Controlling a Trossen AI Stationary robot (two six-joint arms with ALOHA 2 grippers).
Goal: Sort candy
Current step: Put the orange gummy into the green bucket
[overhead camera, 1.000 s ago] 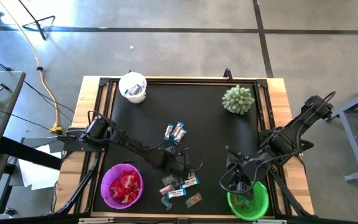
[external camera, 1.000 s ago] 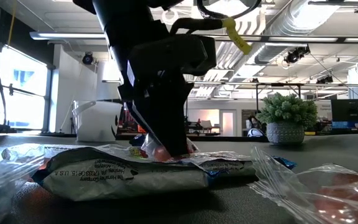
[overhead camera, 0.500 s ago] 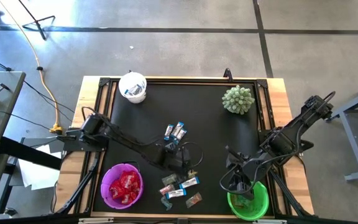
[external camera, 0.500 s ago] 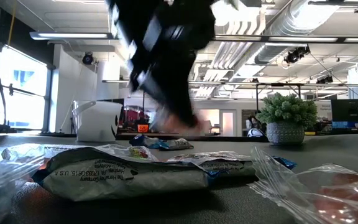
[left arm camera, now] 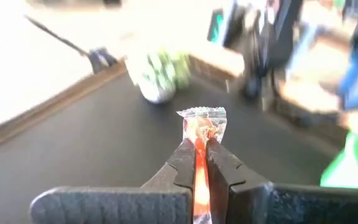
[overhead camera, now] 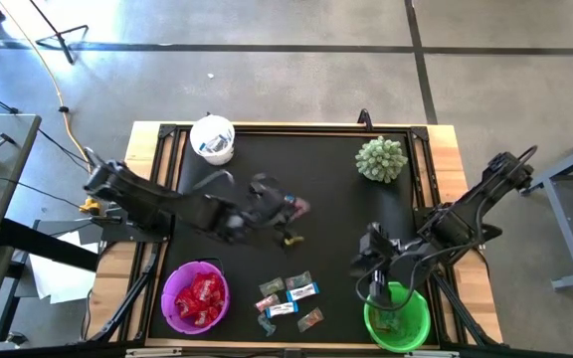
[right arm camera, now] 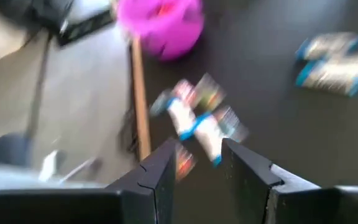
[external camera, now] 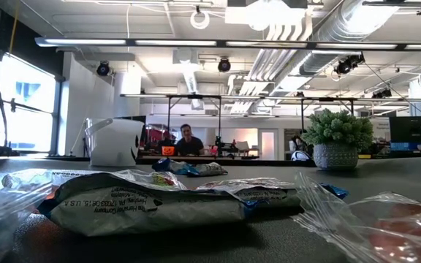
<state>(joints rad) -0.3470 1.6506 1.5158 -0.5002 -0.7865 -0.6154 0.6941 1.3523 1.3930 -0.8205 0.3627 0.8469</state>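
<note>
red candy (left arm camera: 202, 132) | left gripper (left arm camera: 196, 149) clamped on it, above table | right gripper (right arm camera: 194, 152) open, empty

L end effector (left arm camera: 200, 163) clamped; R end effector (right arm camera: 199, 163) apart.

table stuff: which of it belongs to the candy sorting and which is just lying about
Part of the job:
- loose candy on the mat
- red packet pinched in the left gripper
- purple bowl of red sweets
- green bowl under the right gripper
- white tub holding a blue bar

Just lying about:
- spiky green plant
- yellow cable on the floor
</note>
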